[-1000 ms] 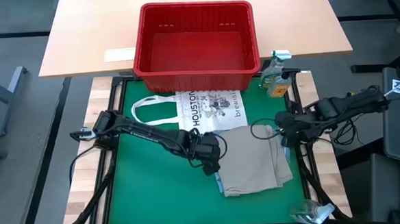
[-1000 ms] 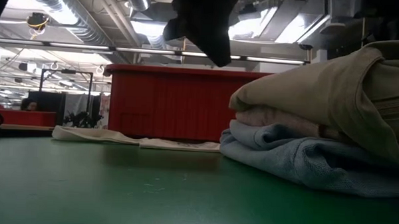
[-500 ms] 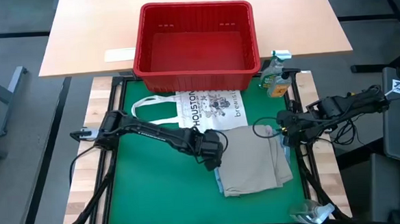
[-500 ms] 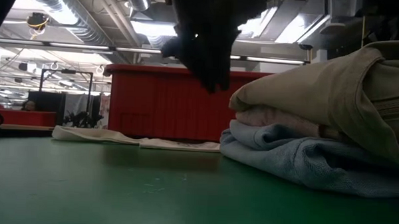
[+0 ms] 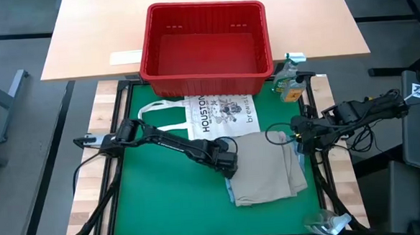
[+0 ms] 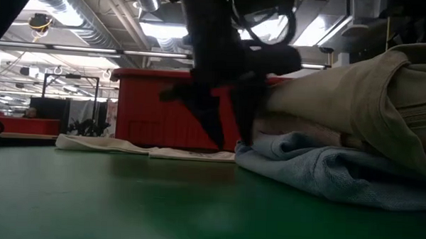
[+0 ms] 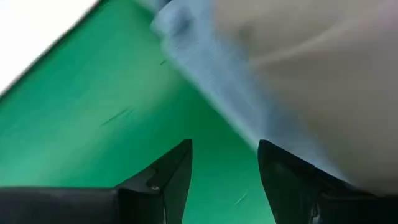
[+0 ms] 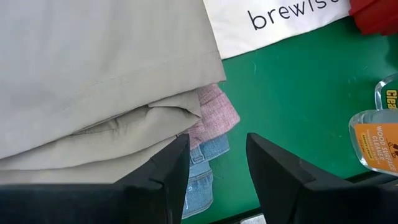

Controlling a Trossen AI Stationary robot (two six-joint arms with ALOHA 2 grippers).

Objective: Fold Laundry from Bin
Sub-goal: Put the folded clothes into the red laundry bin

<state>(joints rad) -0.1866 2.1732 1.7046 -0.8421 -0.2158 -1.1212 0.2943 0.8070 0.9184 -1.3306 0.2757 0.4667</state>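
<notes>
A folded stack of laundry (image 5: 267, 168) lies on the green mat: khaki on top (image 6: 342, 88), pink under it (image 6: 291, 126), light blue at the bottom (image 6: 318, 166). My left gripper (image 6: 230, 138) points down at the stack's left edge, open, its fingertips close above the mat (image 7: 224, 180). My right gripper (image 8: 217, 174) hangs open above the stack's right edge (image 5: 297, 140) with nothing between its fingers. The red bin (image 5: 207, 67) stands beyond the mat's far edge, with no cloth showing inside. My left gripper comes from above, and one finger (image 6: 244, 131) stands right at the left edge of the stack's lower layers (image 7: 205, 81). Whether it touches the cloth, I cannot tell. Only green mat shows between the fingers.
A white tote bag printed "HOUSTON" (image 5: 220, 111) lies flat between the bin and the stack. A spray bottle with an orange label (image 5: 291, 81) stands at the mat's far right corner. Another clear bottle (image 5: 323, 223) lies at the near right. Bare green mat spreads left of the stack.
My left gripper has come down toward the mat at the stack's left edge, rolling about its own line as it sank, and has opened from nearly shut to part open. The stack has stayed where it was.
</notes>
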